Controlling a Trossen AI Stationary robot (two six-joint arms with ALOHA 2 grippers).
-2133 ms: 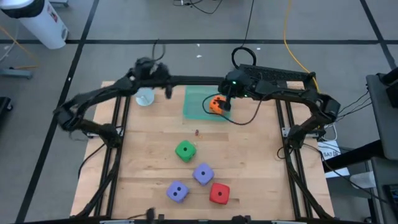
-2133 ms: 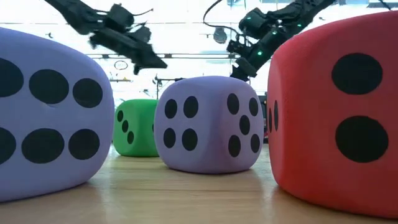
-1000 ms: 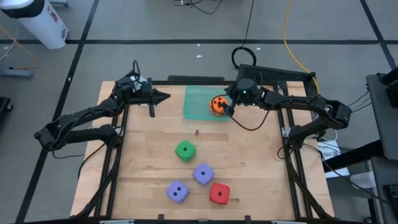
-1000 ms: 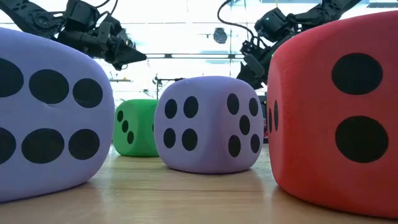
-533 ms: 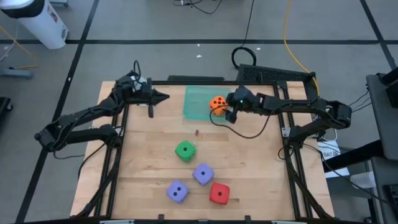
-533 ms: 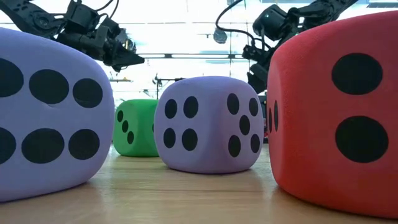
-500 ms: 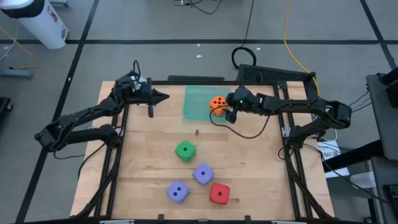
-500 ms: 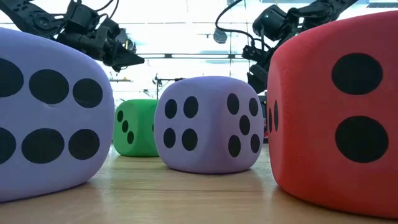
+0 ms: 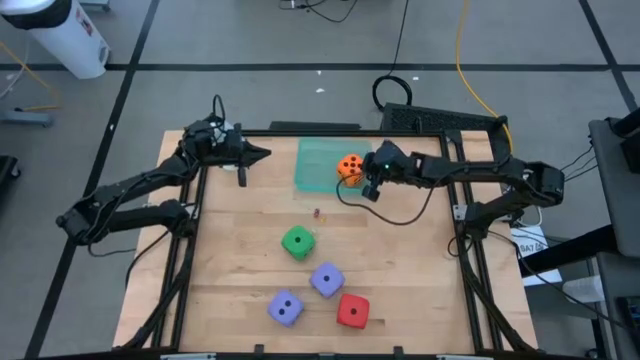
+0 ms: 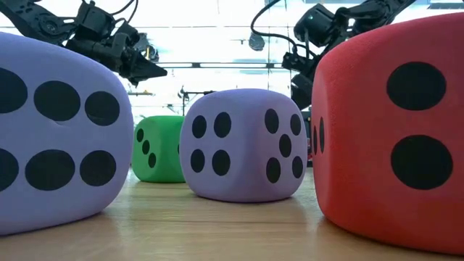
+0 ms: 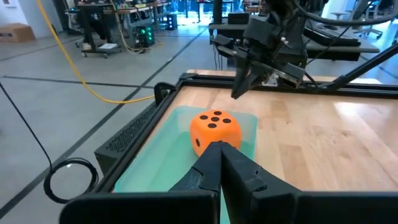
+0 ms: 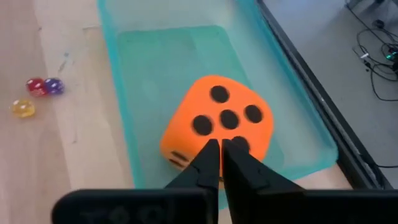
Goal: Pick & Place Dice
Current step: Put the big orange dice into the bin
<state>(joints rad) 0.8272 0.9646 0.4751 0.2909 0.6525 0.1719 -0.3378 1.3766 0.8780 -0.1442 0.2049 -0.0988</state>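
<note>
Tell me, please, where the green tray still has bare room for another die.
The green tray is bare across its whole left part; only the orange die sits near its right edge, with the shut right gripper just beside it. The near table centre is crowded with the four other dice.

The light wooden table (image 9: 400,270) is carrying a flat translucent green tray (image 9: 318,166) at its far edge. A green foam die (image 9: 297,242), two purple-blue foam dice (image 9: 327,280) (image 9: 285,309), a red foam die (image 9: 352,311) and three small coloured beads (image 12: 36,93) are lying directly on the wood.
</note>
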